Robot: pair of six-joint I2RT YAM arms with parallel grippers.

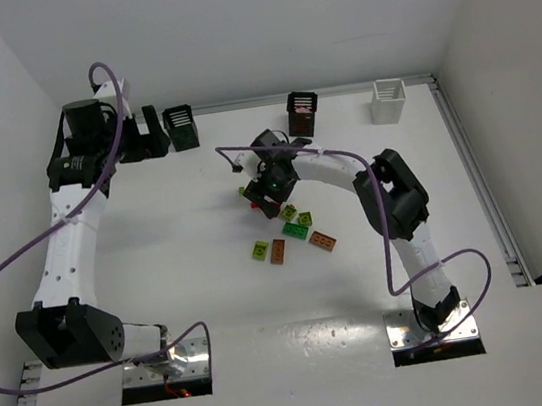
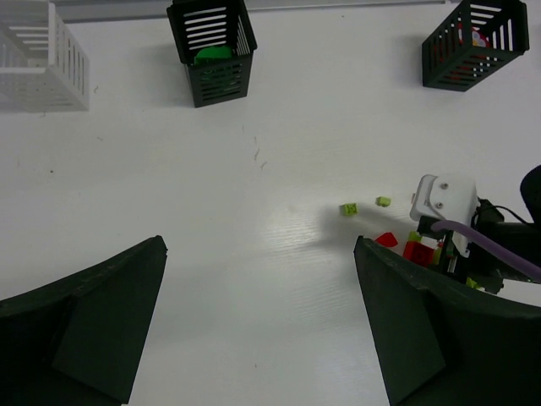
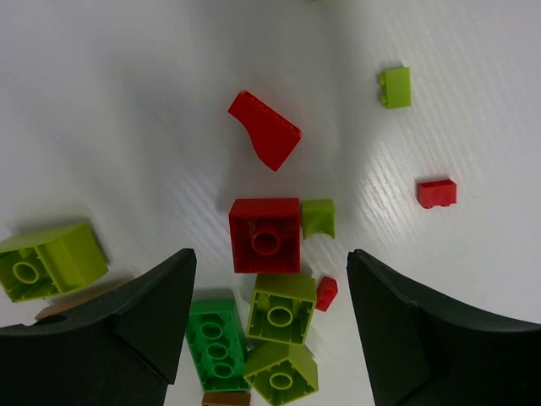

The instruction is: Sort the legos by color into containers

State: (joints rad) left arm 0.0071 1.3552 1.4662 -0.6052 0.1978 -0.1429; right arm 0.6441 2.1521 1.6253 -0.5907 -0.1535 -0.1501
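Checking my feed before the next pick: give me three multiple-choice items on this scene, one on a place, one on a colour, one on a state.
1. Where do the right jaws hang?
A) over the brick pile
B) inside a white bin
C) down by the arm's own base

2. What colour is the piece inside the left-hand black bin?
A) orange
B) green
C) blue

3. How do the right jaws stand?
A) shut on a red brick
B) shut on nothing
C) open, holding nothing

Answers:
1 A: the right wrist view looks straight down on the loose bricks.
2 B: the green piece shows above the slats.
3 C: the red square brick lies flat on the table between jaws spread wide, neither touching it.
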